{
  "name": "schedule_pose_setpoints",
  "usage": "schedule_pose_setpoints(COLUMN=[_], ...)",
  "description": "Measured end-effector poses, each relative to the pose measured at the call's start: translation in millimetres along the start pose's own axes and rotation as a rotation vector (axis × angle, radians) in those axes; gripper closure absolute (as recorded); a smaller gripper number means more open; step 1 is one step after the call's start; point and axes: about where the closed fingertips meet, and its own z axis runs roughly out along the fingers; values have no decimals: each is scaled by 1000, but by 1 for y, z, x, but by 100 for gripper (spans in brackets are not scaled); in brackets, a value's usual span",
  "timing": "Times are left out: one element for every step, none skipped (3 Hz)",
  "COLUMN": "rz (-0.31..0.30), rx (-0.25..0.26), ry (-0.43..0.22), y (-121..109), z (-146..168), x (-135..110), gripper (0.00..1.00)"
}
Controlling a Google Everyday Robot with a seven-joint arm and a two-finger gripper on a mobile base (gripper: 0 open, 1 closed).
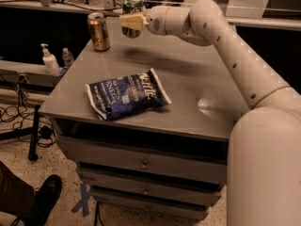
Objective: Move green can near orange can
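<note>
Gripper (130, 21) at the end of the cream robot arm (225, 46) hangs over the far side of the grey metal table (197, 84), its jaws clamped on the mottled green aluminium drink can (133, 4), which is held upright, clear of the surface. Just left of it stands the copper-orange aluminium drink can (99, 31) on the table's far-left corner — near, not touching. A dark blue crinkled chip bag (127, 94) lies flat nearer the front.

Pincer (132, 20) clamped on green can (133, 4), aloft over far end of table (202, 76), orange can (99, 31) standing beside; chip bag (127, 94) nearer
</note>
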Motion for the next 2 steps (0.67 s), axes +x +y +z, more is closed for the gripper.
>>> schedule_pose_setpoints(rz=[20, 42], rx=[-18, -45], ry=[26, 41], y=[7, 17], z=[19, 35], x=[11, 23], gripper=[100, 100])
